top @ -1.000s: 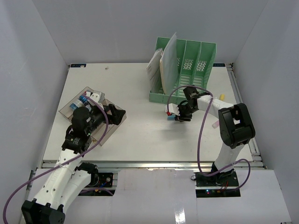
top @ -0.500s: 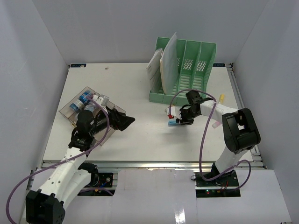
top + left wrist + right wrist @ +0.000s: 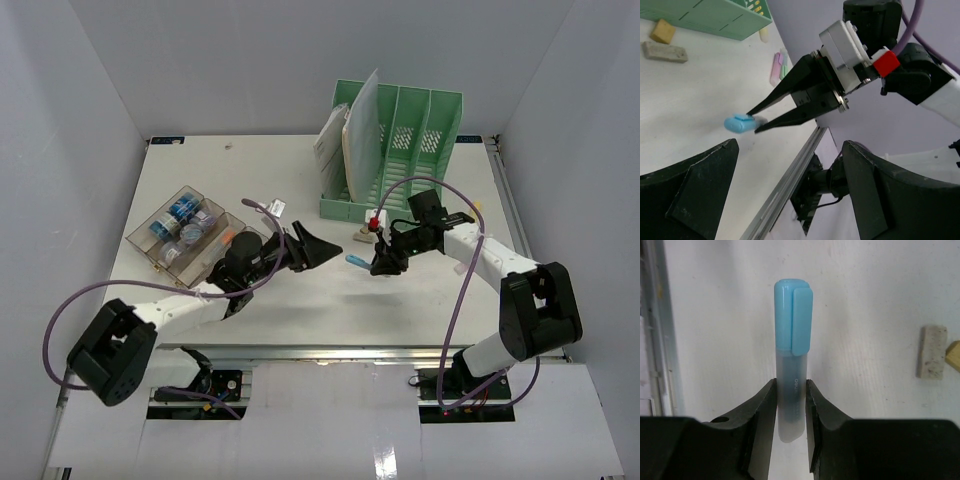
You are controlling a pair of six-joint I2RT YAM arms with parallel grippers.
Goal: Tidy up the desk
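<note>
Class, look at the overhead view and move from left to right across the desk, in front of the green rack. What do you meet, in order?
clear compartment tray → left gripper, open → blue highlighter → right gripper, shut on the highlighter's body

The right jaws pinch a blue highlighter (image 3: pixel 737 123) over the white desk (image 3: pixel 680 90) — green rack (image 3: pixel 715 15) beyond.
</note>
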